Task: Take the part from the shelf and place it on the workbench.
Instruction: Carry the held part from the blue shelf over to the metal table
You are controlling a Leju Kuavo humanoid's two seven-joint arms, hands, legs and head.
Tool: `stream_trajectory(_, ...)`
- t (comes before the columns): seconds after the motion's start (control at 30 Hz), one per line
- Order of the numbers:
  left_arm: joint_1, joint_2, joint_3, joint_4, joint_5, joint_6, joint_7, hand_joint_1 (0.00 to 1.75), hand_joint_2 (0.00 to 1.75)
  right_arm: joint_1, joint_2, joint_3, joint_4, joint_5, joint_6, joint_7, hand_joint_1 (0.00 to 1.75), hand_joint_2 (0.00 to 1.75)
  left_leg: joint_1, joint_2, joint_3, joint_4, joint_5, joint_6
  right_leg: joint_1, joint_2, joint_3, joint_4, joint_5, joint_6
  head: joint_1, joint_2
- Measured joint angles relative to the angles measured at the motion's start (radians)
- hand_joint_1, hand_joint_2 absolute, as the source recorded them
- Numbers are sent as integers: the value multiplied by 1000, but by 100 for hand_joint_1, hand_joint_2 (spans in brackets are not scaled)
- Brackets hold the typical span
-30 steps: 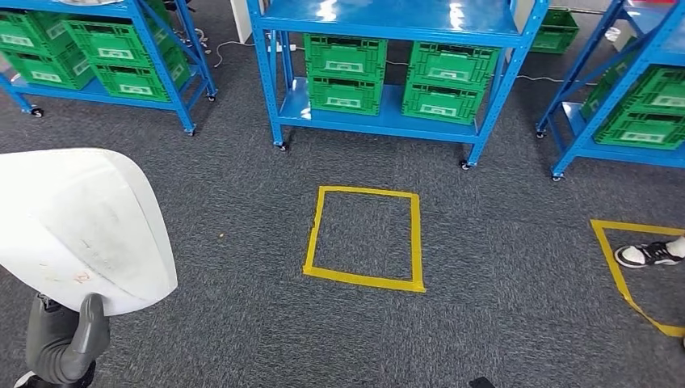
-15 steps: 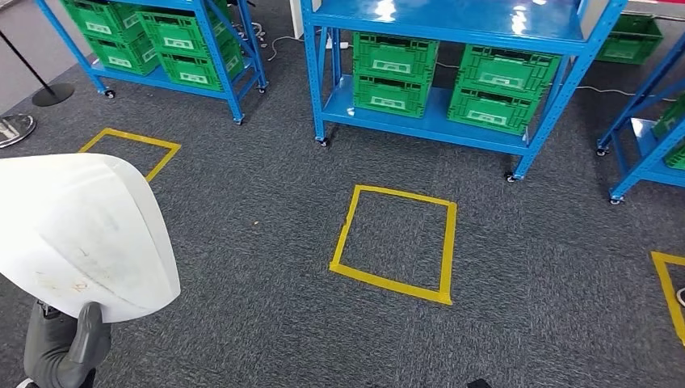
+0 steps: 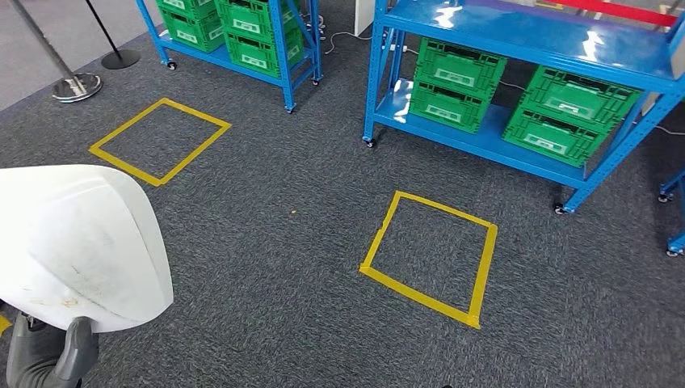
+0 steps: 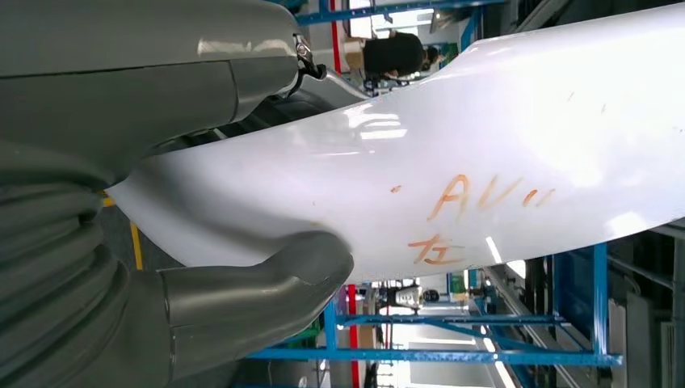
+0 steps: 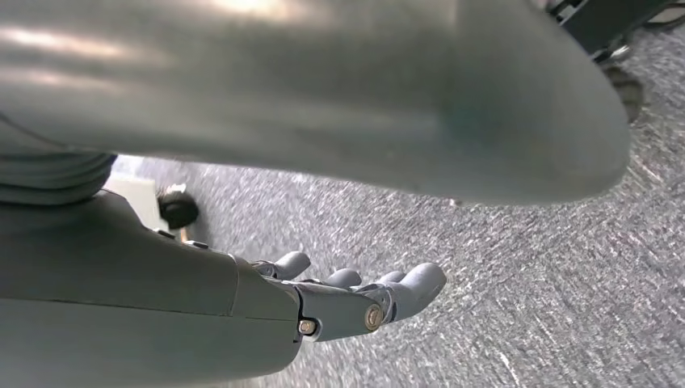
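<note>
We have the large white curved plastic part (image 3: 77,242) off the shelf and clamped in our left hand (image 3: 52,356), thumb pressed on its glossy face; our right hand (image 5: 355,299) hangs empty, fingers apart; no table is in sight yet; we count two yellow tape squares (image 3: 428,259), three blue shelving racks (image 3: 517,36).

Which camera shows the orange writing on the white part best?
The left wrist view: the orange writing sits large and sharp on the white part, beside the left hand that holds it. The head view shows some of the part but only faint smudges where marks might be. The right wrist view shows the right hand over carpet.
</note>
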State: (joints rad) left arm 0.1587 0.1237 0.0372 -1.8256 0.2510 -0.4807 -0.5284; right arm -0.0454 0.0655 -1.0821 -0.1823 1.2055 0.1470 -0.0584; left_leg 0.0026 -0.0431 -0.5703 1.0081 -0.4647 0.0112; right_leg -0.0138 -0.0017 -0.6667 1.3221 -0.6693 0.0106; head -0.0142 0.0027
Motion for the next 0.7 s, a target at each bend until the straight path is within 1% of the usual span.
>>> stream_trajectory(0.03, 1, 0, 0, 0, -1, 0, 0, 175, 175, 1, 0, 0, 0, 0, -1, 0, 0, 0, 0, -12, -1, 2, 0, 0, 0, 1, -6, 2, 12, 0, 0, 0)
stream_trajectory(0.07, 2, 0, 0, 0, -1, 0, 0, 175, 175, 1, 0, 0, 0, 0, -2, -1, 0, 0, 1, -23, -1, 4, -1, -1, -1, 2, 0, -21, 35, -1, 0, 0)
stream_trajectory(0.1, 2, 1, 0, 0, -2, 0, 1, 175, 175, 1, 0, 0, 0, 0, -3, -2, 0, 0, 1, -36, -1, 7, -2, -3, -3, 7, 20, -74, 70, -1, 0, 0)
stream_trajectory(0.13, 3, 1, -1, 0, -4, 0, 2, 175, 175, 1, 0, 1, 0, 0, -6, -4, 0, 0, 3, -50, -2, 12, -4, -7, -6, 23, 50, -147, 108, -2, 0, 0)
stream_trajectory(0.17, 3, 1, -1, -1, -8, 1, 4, 175, 175, 0, 0, 1, 0, 0, -9, -4, 0, 0, 3, -63, -4, 16, -6, -12, -6, 41, 76, -206, 133, -2, 0, 0)
stream_trajectory(0.2, 3, 1, -2, -4, -14, 3, 8, 175, 175, 0, 0, 1, 0, 0, -12, -6, 0, 0, 3, -76, -7, 21, -8, -19, -6, 56, 95, -253, 150, -4, 0, 0)
stream_trajectory(0.23, 3, 0, -4, -7, -20, 5, 12, 175, 175, -1, 0, 2, 0, 1, -16, -7, 0, 0, 4, -88, -13, 23, -8, -26, -4, 64, 103, -275, 154, -7, 0, 0)
stream_trajectory(0.27, 5, -1, -5, -12, -25, 7, 15, 175, 175, -2, 0, 4, 0, 4, -20, -9, 0, 0, 4, -98, -18, 22, -7, -33, -1, 60, 103, -275, 152, -12, 0, 0)
stream_trajectory(0.3, 9, -2, -6, -16, -30, 9, 18, 175, 175, -3, -1, 6, 0, 8, -24, -10, 0, 0, 5, -109, -23, 20, -5, -40, 0, 48, 103, -279, 155, -20, 0, 0)
stream_trajectory(0.33, 15, -2, -6, -20, -34, 10, 17, 175, 175, -4, -3, 8, 0, 12, -28, -11, 0, 0, 6, -105, -26, 21, -5, -45, 0, 37, 106, -282, 158, -28, 0, 0)
stream_trajectory(0.37, 20, -3, -6, -24, -39, 10, 15, 175, 175, -6, -5, 11, 0, 16, -31, -11, 0, 0, 5, -85, -31, 33, -13, -48, -1, 25, 108, -285, 160, -36, -1, 0)
stream_trajectory(0.4, 23, -5, -6, -27, -45, 11, 11, 175, 175, -6, -9, 14, 0, 22, -33, -10, 0, 0, 4, -53, -44, 62, -32, -51, -1, 13, 109, -288, 163, -43, -2, 0)
stream_trajectory(0.43, 25, -9, -5, -28, -52, 11, 5, 175, 175, -5, -14, 17, 0, 28, -33, -10, 0, 0, 2, -15, -67, 114, -62, -53, -1, -1, 110, -290, 164, -48, -4, 0)
stream_trajectory(0.47, 26, -15, -5, -29, -63, 12, -4, 175, 175, -3, -21, 21, 0, 35, -33, -9, 0, 0, 2, 13, -98, 181, -99, -56, 1, -15, 110, -290, 164, -51, -5, 0)
stream_trajectory(0.5, 28, -22, -4, -28, -75, 13, -13, 175, 175, 0, -28, 24, 0, 41, -33, -9, 0, 0, 3, 27, -129, 246, -128, -58, 3, -30, 109, -290, 163, -53, -5, 0)
stream_trajectory(0.53, 30, -29, -2, -26, -87, 14, -23, 175, 175, 3, -36, 26, 0, 46, -33, -9, 0, 0, 4, 34, -151, 293, -143, -59, 5, -46, 109, -290, 162, -54, -5, 0)
stream_trajectory(0.57, 31, -35, 0, -22, -98, 15, -32, 175, 175, 4, -44, 28, 0, 49, -34, -11, 0, 0, 5, 37, -153, 302, -138, -59, 6, -62, 109, -290, 161, -53, -5, 0)
stream_trajectory(0.6, 32, -41, 2, -19, -105, 15, -39, 175, 175, 5, -53, 30, 0, 51, -37, -15, 0, 0, 5, 42, -135, 271, -117, -57, 7, -76, 110, -289, 160, -53, -5, 0)
stream_trajectory(0.63, 33, -47, 4, -16, -110, 15, -44, 175, 175, 4, -60, 32, 0, 50, -41, -22, 0, 0, 4, 53, -100, 209, -86, -54, 7, -90, 112, -289, 158, -51, -5, 0)
stream_trajectory(0.67, 33, -51, 7, -14, -114, 15, -49, 175, 175, 5, -69, 33, -1, 49, -44, -32, 0, 0, 1, 77, -61, 135, -59, -48, 9, -103, 115, -289, 156, -48, -5, 0)
stream_trajectory(0.7, 33, -56, 9, -13, -116, 15, -52, 175, 175, 5, -76, 33, -1, 46, -47, -44, 0, 0, -2, 98, -29, 76, -39, -43, 11, -115, 118, -288, 153, -44, -5, 0)
